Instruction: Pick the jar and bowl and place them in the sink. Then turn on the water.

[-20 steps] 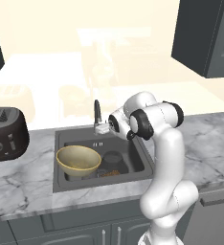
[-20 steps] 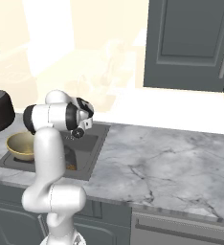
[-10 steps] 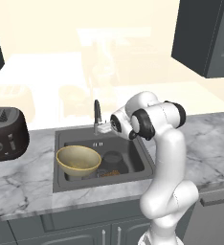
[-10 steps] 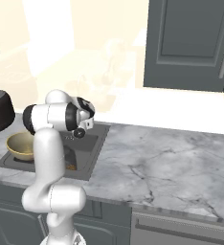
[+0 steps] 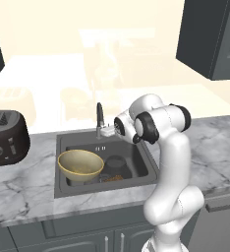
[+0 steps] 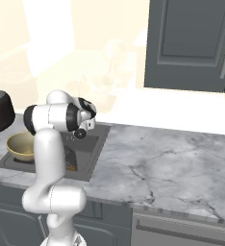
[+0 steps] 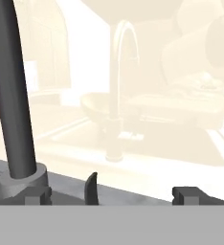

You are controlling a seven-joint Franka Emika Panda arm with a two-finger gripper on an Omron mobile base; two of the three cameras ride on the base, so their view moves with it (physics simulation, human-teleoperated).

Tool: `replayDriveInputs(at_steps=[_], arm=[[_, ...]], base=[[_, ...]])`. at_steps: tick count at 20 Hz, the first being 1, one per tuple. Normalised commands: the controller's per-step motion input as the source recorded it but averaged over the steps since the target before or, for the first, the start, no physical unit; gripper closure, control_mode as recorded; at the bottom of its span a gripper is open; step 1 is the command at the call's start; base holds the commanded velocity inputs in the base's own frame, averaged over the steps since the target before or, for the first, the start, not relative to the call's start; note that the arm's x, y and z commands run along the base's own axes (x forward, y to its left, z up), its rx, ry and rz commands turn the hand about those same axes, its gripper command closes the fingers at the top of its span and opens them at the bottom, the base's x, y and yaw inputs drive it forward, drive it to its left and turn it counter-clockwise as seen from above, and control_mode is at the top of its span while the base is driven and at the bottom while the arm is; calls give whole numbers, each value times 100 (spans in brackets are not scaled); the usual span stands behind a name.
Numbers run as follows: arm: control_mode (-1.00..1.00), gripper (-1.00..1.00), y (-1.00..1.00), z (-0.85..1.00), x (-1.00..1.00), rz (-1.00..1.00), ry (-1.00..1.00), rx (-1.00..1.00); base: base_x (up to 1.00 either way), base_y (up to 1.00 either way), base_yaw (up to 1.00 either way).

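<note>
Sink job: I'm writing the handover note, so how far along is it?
Done: the bowl and jar sit in the sink. In hand: the open, empty gripper is beside the tap. Left: turning on the water; no stream falls from the spout.

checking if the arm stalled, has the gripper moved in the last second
No. In the left base view the gripper sits just right of the tap at the sink's back edge, as before, fingers open.
</note>
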Motion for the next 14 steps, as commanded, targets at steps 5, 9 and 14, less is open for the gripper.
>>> replayDriveInputs(at_steps=[5, 9, 14], arm=[[-100, -100, 0, 0, 10, -3, 0, 0], [-100, -100, 0, 3, 3, -3, 0, 2], [-100, -100, 0, 0, 4, -3, 0, 0]], base=[[0, 0, 0], [0, 0, 0], [0, 0, 0]])
